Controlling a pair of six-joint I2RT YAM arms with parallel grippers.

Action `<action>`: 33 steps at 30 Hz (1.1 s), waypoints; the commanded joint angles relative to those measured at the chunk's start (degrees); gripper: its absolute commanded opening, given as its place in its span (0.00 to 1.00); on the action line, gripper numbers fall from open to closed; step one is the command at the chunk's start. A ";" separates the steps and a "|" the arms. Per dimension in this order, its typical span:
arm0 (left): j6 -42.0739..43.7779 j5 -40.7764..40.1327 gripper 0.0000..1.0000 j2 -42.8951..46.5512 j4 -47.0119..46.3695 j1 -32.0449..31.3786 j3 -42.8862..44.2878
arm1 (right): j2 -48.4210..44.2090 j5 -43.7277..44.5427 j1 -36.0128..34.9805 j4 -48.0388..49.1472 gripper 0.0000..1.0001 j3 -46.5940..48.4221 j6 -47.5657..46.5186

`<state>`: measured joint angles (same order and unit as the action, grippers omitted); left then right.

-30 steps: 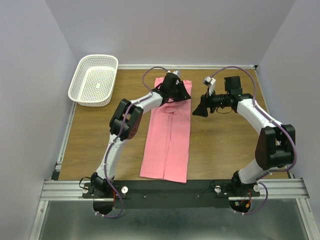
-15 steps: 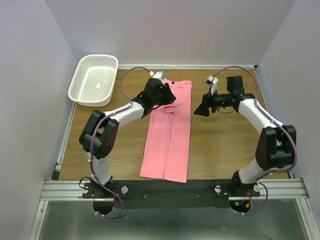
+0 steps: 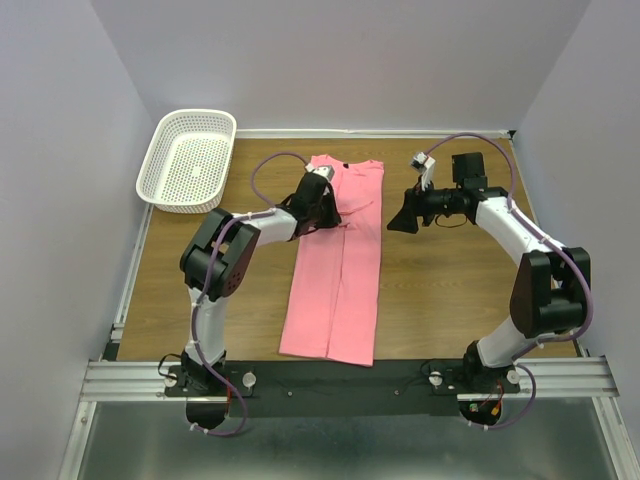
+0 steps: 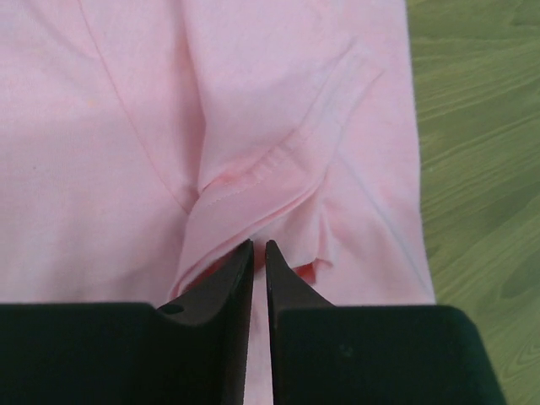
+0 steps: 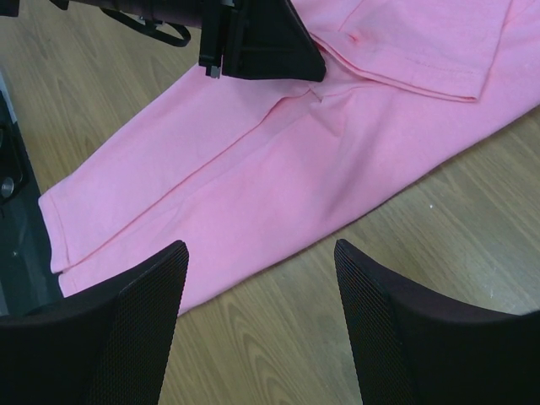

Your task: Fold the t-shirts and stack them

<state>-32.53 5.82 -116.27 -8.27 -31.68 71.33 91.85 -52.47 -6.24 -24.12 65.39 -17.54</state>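
Since half a second ago the left arm's elbow has swung in toward the shirt and its gripper has slid a little nearer the arm bases, while the right arm has hardly shifted. Counted from the left, one basket, one shirt and two arms, each with one gripper, are in view. The basket is white plastic mesh, a rounded rectangle with a flared rim, well off to the left of the left gripper in the far corner of the wooden table. The left gripper has two smooth black tapered fingers pressed nearly together, only a thin slit between them, pinching a raised pucker of cloth at their tips. That cloth is the single pink t-shirt, soft and plain, folded lengthwise into a long narrow strip whose two folded-in sides meet in a line down the middle. It lies flat under and in front of the left gripper, which sits on its far third, and its hem lies back near the black rail at the arm bases. A stitched sleeve edge curves just beyond the fingertips. The strip's long edges are fairly straight, with bare wood on both sides. The right gripper hangs just right of the strip's far part, its two black mesh-textured fingers spread wide apart and holding nothing, with the shirt's right edge and open wood below them.
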 commanded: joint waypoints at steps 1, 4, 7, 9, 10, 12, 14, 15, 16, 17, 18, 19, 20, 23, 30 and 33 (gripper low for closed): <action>0.81 1.64 0.17 -0.80 -0.69 2.41 -1.54 | 1.05 -1.94 0.44 -1.02 0.77 -0.35 0.40; 0.89 4.54 0.17 -0.80 -2.53 3.55 -3.74 | 1.31 -1.67 0.44 -1.02 0.77 -0.43 0.31; 1.59 7.35 0.19 1.21 -6.13 3.73 -6.63 | 1.66 -1.32 0.35 -1.11 0.77 -0.35 0.23; 2.03 10.43 0.28 4.20 -10.08 3.65 -9.45 | 1.84 -1.06 0.35 -1.11 0.77 -0.26 0.40; 2.47 11.39 0.33 5.43 -11.05 3.64 -10.15 | 2.10 -0.80 0.44 -1.11 0.77 -0.17 0.40; 3.17 14.38 0.46 9.20 -12.91 3.65 -12.09 | 2.80 -0.62 0.44 -1.11 0.77 0.35 0.84; 4.92 15.96 0.54 11.93 -13.61 3.82 -13.05 | 4.29 0.34 0.35 -1.02 0.77 1.06 1.63; 5.46 16.49 0.55 14.64 -13.61 3.99 -13.93 | 5.08 0.87 0.35 -0.93 0.77 2.80 2.15; 5.72 15.98 0.57 15.88 -13.35 4.17 -14.29 | 6.48 2.88 0.35 -0.84 0.78 4.04 3.20; 5.47 15.19 0.58 16.85 -12.65 4.95 -14.72 | 10.06 3.94 0.44 -0.58 0.78 5.88 6.35; 4.77 13.27 0.59 18.43 -12.21 5.57 -14.90 | 12.88 6.56 0.44 0.20 0.78 10.07 8.73; 3.63 12.38 0.59 18.88 -11.68 6.54 -15.08 | 15.52 7.81 0.44 0.56 0.78 13.07 11.36; 1.79 11.06 0.59 19.84 -11.42 8.63 -16.04 | 21.81 8.69 0.35 0.83 0.78 15.97 16.35; -0.60 9.30 0.60 22.65 -14.38 11.63 -19.81 | 30.02 10.80 -0.08 1.62 0.78 27.23 23.76; -1.31 5.25 0.66 36.79 -16.51 16.65 -31.86 | 44.28 22.29 -3.07 3.55 0.77 41.92 36.77; -1.39 5.60 0.66 40.32 -16.07 17.44 -34.50 | 47.97 23.64 -3.43 3.64 0.75 44.64 39.24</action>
<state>-33.67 13.47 -80.93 -22.63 -14.90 39.05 135.41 -35.75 -8.21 -21.04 106.43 14.85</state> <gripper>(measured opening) 0.658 0.759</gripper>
